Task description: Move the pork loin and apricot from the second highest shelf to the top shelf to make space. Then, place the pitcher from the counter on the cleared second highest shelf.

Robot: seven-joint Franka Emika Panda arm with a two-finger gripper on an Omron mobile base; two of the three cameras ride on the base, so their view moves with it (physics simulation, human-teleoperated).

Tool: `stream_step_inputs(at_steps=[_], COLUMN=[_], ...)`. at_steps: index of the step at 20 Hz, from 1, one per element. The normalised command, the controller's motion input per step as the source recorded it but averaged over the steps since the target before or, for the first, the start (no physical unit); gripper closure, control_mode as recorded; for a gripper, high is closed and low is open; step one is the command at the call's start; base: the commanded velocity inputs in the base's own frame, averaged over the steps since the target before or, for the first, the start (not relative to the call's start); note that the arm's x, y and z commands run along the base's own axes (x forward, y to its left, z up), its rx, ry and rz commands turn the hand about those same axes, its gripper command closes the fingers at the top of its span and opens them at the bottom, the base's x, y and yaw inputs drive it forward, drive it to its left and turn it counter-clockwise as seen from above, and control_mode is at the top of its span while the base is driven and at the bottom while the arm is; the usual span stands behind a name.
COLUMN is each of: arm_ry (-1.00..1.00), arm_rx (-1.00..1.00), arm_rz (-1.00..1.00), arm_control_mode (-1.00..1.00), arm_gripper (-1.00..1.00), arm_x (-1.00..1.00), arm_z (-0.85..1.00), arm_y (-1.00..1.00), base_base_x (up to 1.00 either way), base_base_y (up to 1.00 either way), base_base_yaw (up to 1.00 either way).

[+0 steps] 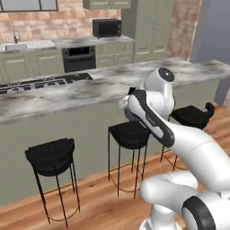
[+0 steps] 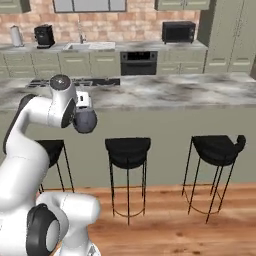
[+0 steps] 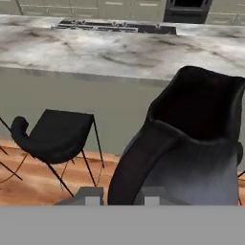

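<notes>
Pitcher [image 3: 191,143] interior dark, contents not discernible. Gripper [image 3: 119,197] clamped on pitcher handle, held off counter [image 3: 95,52], above black stool [image 3: 55,134].

The white arm [image 1: 155,119] is folded high at the elbow, its claw [image 3: 119,198] clamped nearly closed.

My two base cameras sit behind me, left and right, looking forward and down; both share the long grey-white marbled counter [image 1: 67,94] and black bar stools [image 2: 128,152]. My hand camera sits very near the dark grey-black pitcher [image 3: 191,143], facing the counter's front edge.
</notes>
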Motion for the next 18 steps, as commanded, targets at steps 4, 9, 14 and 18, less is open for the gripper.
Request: stream_step_inputs(at_steps=[4,9,14,18], arm_ry=[0.0,0.0,0.0,0.0], arm_rx=[0.0,0.0,0.0,0.0], arm_rz=[0.0,0.0,0.0,0.0], arm_control_mode=[1.0,1.0,1.0,1.0], arm_gripper=[1.0,1.0,1.0,1.0], arm_x=[0.0,0.0,0.0,0.0], arm_z=[0.0,0.0,0.0,0.0], arm_y=[0.0,0.0,0.0,0.0], base_base_x=[-0.07,0.0,0.03,0.0], base_base_y=[-0.36,-0.55,-0.67,-0.78], base_base_yaw=[-0.64,-0.65,-0.65,-0.63])
